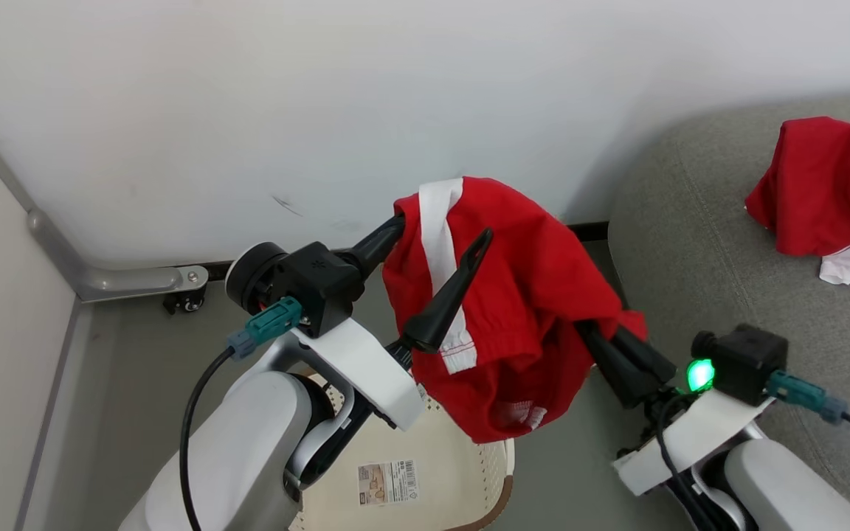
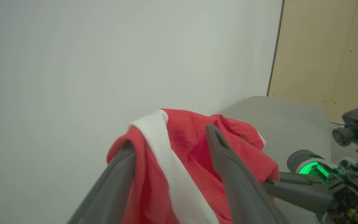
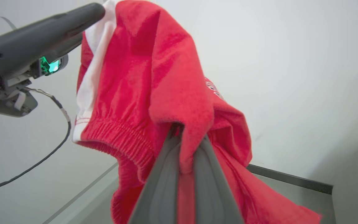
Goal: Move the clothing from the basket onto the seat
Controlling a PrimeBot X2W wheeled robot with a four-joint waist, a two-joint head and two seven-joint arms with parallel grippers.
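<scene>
While the soft red sports shorts with a white side stripe and elastic waistband [image 1: 513, 280] hang in the air above the cream-white perforated plastic laundry basket [image 1: 462, 442], both arms are at them. The right claw [image 3: 186, 146] is pinched shut on a fold of the red cloth near the waistband. The left claw [image 2: 169, 137] stands wide, gripping nothing, with the striped part of the shorts draped over its far finger. The shorts touch neither the basket nor the large grey fabric sofa [image 1: 690, 236], whose rounded corner lies just to their right. A second crumpled red garment with white trim [image 1: 816, 192] lies on the sofa cushion, well in from that corner.

This looks like the carrying step, with the right arm taking the load from the left. The next move seems to call for the left claw to slide out from under the cloth without snagging it. The right arm must then swing across the sofa's edge and let go only once the shorts are over the cushion.
</scene>
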